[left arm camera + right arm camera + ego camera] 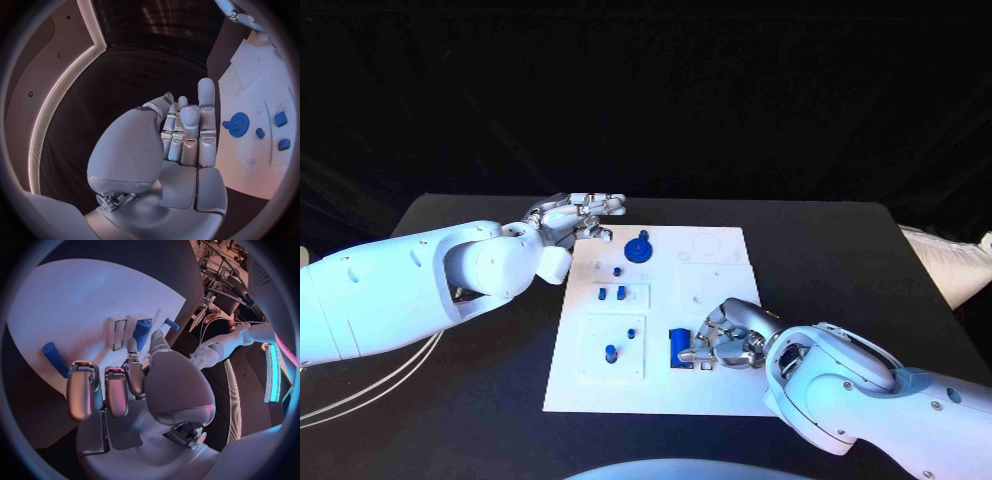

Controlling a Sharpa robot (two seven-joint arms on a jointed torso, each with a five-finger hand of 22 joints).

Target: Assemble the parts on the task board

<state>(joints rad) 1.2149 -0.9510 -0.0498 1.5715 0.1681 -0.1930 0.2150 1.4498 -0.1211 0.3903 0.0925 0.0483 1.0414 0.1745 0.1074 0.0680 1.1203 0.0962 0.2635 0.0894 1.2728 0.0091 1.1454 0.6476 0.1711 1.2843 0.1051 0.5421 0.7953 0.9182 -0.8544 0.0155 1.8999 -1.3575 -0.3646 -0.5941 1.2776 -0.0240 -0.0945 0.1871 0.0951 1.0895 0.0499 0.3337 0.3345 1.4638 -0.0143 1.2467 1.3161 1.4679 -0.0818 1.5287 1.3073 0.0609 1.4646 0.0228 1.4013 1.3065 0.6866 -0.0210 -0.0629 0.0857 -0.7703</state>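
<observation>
White rectangular task board (713,395) sits mid-frame in head view, nearly square. Blue gear-shaped part (638,249) lies flat near its upper left. Right hand (727,338), lower centre, hovers by an upright blue block part (679,347); grasp can't tell. Left hand (574,217), upper left off board, released, fingers straight. Small blue pegs (610,294) between.

Matt white task board (718,390), glossy blue plastic parts (638,249), matt black table (848,260).
</observation>
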